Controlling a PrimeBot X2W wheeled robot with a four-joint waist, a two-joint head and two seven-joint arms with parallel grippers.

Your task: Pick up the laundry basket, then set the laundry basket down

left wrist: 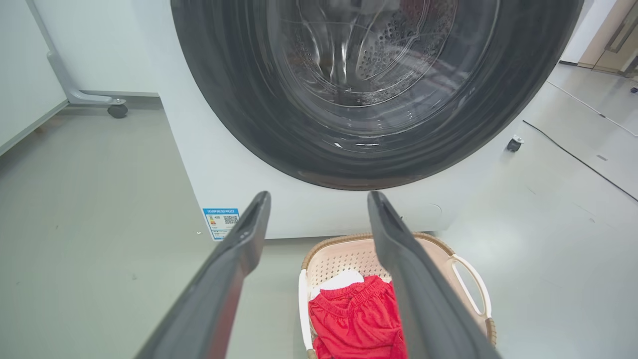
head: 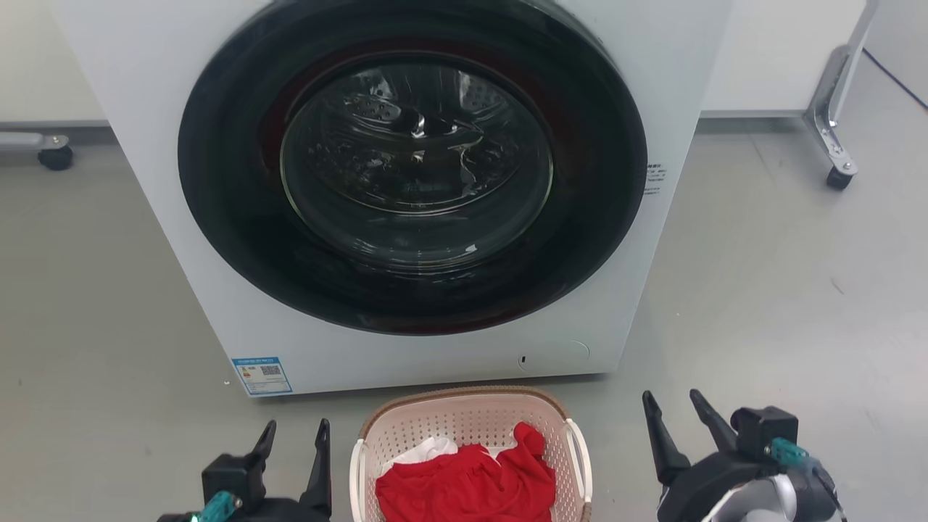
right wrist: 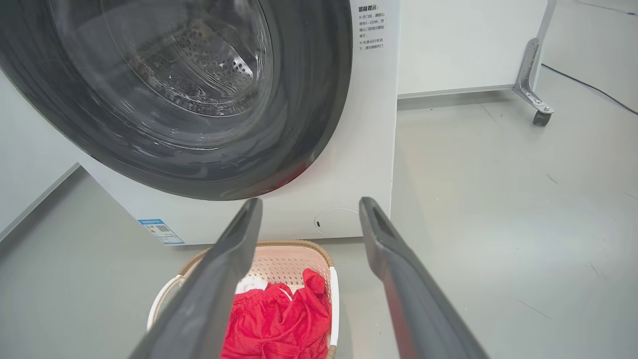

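**Take both handles, then lift level**

The basket (head: 464,428) sits on the floor just before the washer (head: 145,159), with red clothes (head: 464,486) inside. The left pincer (head: 298,426) and right pincer (head: 670,397) flank it, both released and empty. Each should probably close on a white handle (head: 357,471) together, then rise evenly.

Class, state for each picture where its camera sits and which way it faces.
Head view: high on the robot, looking forward and down at the washing machine and laundry basket; left hand and right hand at the bottom corners.
Left wrist view: left of the basket, facing the machine; own fingers show.
Right wrist view: right of the basket, facing the machine; own fingers show.
Shared: both wrist views show the red garment in the basket.
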